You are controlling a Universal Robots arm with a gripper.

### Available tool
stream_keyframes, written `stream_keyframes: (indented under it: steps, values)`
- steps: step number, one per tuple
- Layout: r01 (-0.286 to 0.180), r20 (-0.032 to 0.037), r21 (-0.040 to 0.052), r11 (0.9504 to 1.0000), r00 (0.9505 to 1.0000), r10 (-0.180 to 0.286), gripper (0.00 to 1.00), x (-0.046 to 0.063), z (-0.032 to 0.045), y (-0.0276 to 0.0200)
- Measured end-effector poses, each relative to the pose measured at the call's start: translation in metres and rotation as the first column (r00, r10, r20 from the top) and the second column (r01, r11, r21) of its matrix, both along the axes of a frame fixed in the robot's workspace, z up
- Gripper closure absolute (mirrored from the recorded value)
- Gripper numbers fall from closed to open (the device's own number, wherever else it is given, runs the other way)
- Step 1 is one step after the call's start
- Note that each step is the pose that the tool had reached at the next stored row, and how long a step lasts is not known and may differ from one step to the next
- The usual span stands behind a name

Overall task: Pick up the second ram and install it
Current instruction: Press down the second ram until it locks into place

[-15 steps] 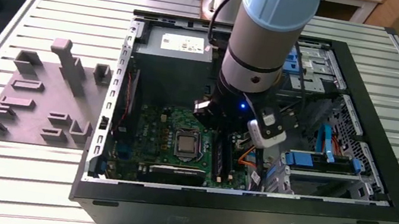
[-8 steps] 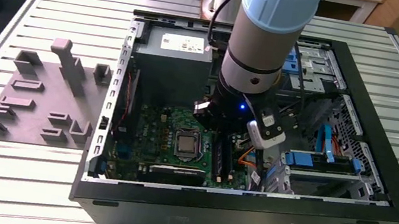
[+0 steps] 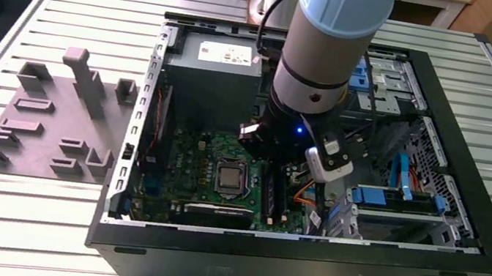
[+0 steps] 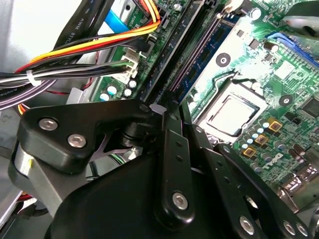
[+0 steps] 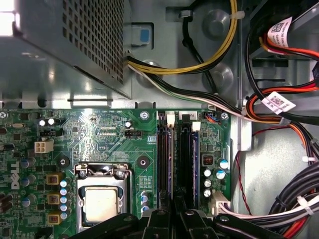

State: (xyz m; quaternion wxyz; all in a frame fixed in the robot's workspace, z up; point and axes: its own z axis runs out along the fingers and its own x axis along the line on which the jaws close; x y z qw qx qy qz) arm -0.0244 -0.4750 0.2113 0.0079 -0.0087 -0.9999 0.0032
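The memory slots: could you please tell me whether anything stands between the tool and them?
Nothing visible does. In the first wrist view the tool lines up with the memory slots, and the cables run beside the motherboard, off the slots.

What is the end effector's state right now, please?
End effector: down over the motherboard's memory slots; closed; whether it holds anything cannot be told.

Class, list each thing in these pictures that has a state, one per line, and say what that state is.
computer case: lying on its side, panel off, inside exposed.
tool: low over the memory slots, fingers close together.
memory slots: one beside the tool holds a stick; whether it is fully seated, cannot tell.
processor socket: retention frame closed, no cooler fitted.
grey fixture: on the table, its holders empty.
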Motion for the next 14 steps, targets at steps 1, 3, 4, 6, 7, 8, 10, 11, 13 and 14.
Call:
stream_keyframes:
  steps: [1,3,4,6,7,8,10,11,13,14]
  values:
    - [0.0,0.0,0.0001,1.0,1.0,0.0,0.86,0.0,0.0001,0.0]
    - [0.0,-0.0001,-0.0001,1.0,1.0,0.0,0.86,-0.0001,0.0005,0.0]
    - [0.0,0.0,0.0,1.0,1.0,0.0,0.86,-0.0002,0.0006,0.0]
    - [0.0,0.0,0.0002,1.0,1.0,0.0,0.86,-0.0005,0.0007,-0.0001]
    - [0.0,0.0,0.0004,1.0,1.0,0.0,0.86,-0.0005,0.0008,-0.0001]
    - [-0.001,-0.0001,0.0004,1.0,1.0,0.001,0.86,-0.0007,0.0012,-0.0001]
    - [-0.001,0.0,0.0011,1.0,1.0,0.001,0.86,-0.0011,0.0017,-0.0001]
    - [-0.002,0.0,0.0015,1.0,1.0,0.002,0.86,-0.0012,0.0018,-0.0001]
    - [-0.002,0.0,0.002,1.0,1.0,0.002,0.86,-0.0013,0.002,0.0]
    - [-0.002,-0.0001,0.0019,1.0,1.0,0.002,0.86,-0.0015,0.0024,-0.0001]
